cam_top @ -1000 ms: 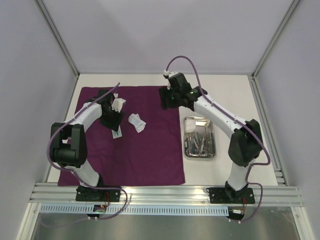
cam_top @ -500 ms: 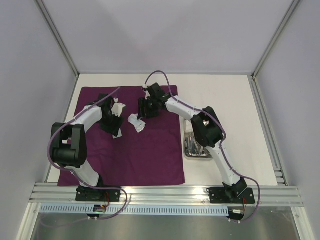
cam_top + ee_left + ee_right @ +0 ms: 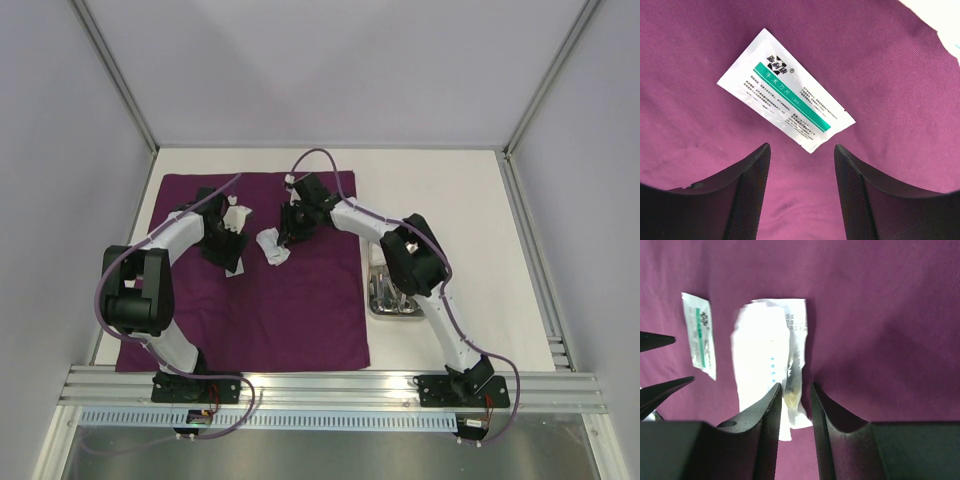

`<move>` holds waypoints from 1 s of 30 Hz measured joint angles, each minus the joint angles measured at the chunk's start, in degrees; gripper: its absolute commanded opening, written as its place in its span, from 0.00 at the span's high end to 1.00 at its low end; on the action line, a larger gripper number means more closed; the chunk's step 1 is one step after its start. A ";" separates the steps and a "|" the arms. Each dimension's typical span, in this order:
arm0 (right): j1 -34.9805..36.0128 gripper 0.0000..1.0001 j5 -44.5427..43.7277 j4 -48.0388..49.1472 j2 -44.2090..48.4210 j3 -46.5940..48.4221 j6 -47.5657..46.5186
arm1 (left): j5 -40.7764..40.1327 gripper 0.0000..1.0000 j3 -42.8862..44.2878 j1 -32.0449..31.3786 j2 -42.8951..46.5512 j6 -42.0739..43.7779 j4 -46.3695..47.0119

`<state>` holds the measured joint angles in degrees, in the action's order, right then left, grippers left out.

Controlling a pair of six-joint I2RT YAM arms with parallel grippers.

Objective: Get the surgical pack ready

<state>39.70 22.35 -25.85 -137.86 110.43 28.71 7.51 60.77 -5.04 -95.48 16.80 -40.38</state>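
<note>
Basically purple cloth (image 3: 300,300), white tbl (image 3: 450,190), grey walls (image 3: 330,70).

Both arms (image 3: 170,232) (image 3: 365,215) outstretched, jaws apart

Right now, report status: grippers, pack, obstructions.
Left gripper open over printed packet. Right gripper jaws narrow, straddling gauze packet edge, grip unconfirmed. Both packets on purple cloth. Right arm crosses steel tray.

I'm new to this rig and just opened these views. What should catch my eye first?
A big purple cloth covers the left of the table. Over its far half, the right gripper straddles the edge of a crumpled white packet, and the left gripper hangs open above a green-printed packet.
</note>
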 measured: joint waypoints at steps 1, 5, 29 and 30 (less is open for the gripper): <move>0.02 0.68 0.00 0.00 0.35 -0.26 -0.02 | 0.04 0.38 -0.02 0.00 0.00 0.00 0.02; 0.42 0.66 -0.55 0.00 2.08 -0.76 -0.04 | 0.35 0.38 -0.11 0.00 0.00 0.02 0.02; 4.13 0.67 -7.85 -2.97 0.35 2.32 -3.08 | 2.75 0.38 -0.11 0.00 0.00 0.28 0.00; 4.11 0.67 -7.72 -2.95 0.15 2.47 -3.06 | 2.80 0.38 -0.11 0.00 0.00 0.28 -0.02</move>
<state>43.81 14.63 -28.80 -137.71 112.90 25.65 10.31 60.66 -5.04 -95.48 17.08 -40.40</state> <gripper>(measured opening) 0.329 0.625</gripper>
